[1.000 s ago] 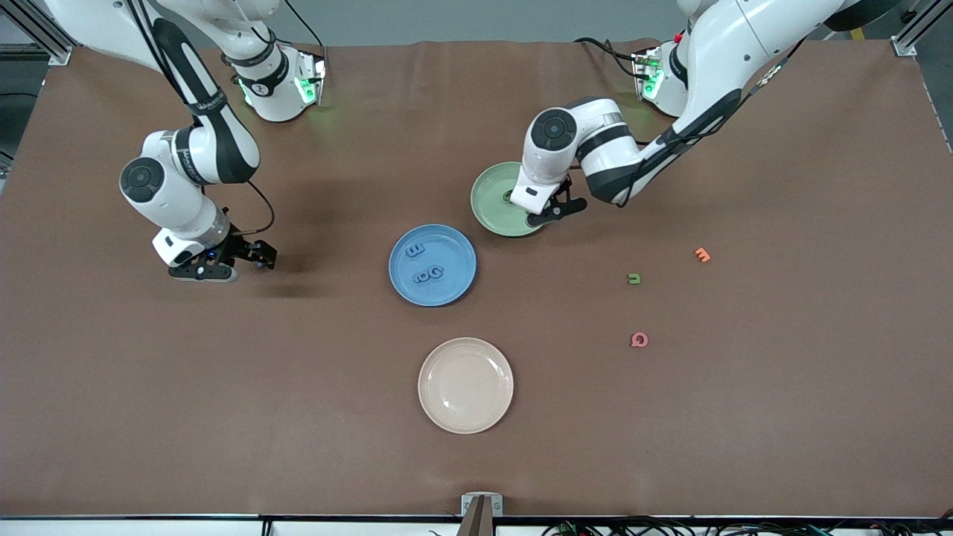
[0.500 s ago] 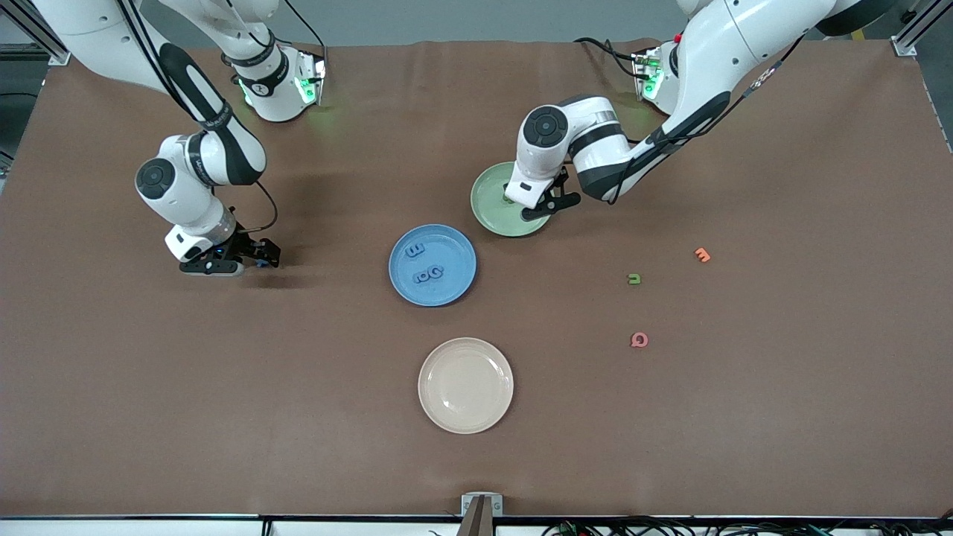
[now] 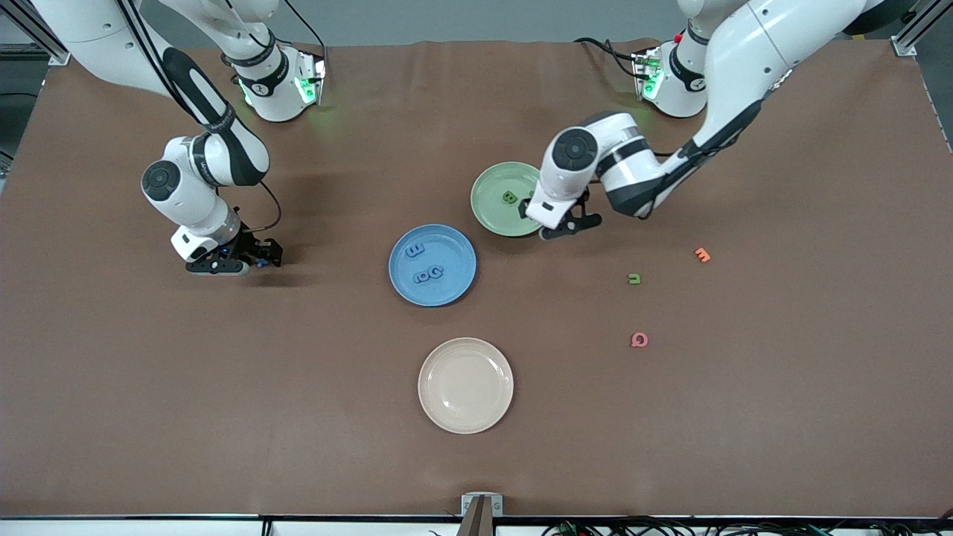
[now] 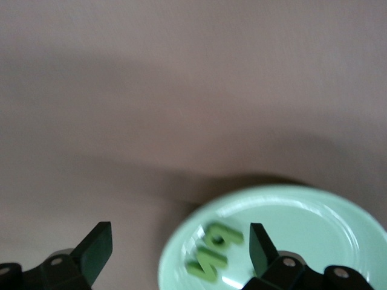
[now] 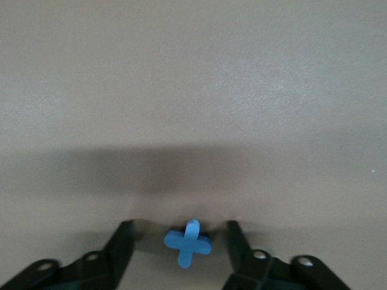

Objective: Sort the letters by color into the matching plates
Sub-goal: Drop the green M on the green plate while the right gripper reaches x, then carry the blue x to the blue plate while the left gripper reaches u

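1. Front view: my left gripper point(image 3: 563, 227), jaws spread and empty, hangs over the green plate's point(image 3: 491, 212) rim; green letters point(image 4: 216, 254) lie inside.
2. My right gripper point(image 5: 179, 257), jaws apart, straddles a blue cross-shaped letter point(image 5: 188, 243) without touching it.
3. The blue plate point(image 3: 458, 279) holds blue letters point(image 3: 428, 273); a cream plate point(image 3: 465, 385) is nearer the camera; a stray green letter point(image 3: 633, 279), orange letter point(image 3: 702, 254) and pink letter point(image 3: 639, 340) lie toward my left arm's end.

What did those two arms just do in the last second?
The left gripper let go of a green letter in the green plate and drew off toward its rim. The right gripper shifted slightly, its fingers narrowing around a blue letter. The blue plate and loose letters stayed put.
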Robot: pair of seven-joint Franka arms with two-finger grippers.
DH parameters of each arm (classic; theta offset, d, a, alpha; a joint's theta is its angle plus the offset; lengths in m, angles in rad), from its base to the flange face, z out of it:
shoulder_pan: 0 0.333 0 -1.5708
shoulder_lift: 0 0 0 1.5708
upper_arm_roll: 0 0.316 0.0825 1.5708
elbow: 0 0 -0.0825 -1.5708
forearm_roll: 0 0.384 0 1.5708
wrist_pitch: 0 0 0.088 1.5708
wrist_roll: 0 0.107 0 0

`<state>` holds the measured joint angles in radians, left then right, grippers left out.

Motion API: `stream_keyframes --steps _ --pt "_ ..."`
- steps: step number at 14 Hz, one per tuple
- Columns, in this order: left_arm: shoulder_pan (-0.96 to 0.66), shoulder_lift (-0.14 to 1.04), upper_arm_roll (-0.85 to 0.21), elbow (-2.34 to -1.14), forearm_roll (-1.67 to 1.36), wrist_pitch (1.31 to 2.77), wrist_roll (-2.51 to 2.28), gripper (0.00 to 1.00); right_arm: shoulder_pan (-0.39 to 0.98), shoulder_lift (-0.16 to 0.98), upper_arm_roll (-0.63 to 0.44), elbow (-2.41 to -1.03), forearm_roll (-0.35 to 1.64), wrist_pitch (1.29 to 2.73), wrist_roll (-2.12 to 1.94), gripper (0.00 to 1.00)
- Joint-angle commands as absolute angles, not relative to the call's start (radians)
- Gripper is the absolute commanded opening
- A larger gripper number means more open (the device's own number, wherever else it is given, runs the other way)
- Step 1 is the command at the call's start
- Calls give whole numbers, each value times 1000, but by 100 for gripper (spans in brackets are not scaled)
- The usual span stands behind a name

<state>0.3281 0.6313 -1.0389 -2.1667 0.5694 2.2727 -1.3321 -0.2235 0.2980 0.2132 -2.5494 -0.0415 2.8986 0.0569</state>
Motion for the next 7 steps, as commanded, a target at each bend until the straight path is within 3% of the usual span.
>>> stream_keyframes --steps 1,4,7 --pt "408 578 -1048 -2172 572 2247 -1247 100 -232 290 224 -2568 -48 2898 49 56" --pt "481 569 -1048 -2160 589 2247 -1171 100 -233 291 224 -2571 -48 2898 46 41" --pt "532 558 -1046 -2160 714 2247 -1161 100 -233 293 224 -2571 -48 2898 46 12"
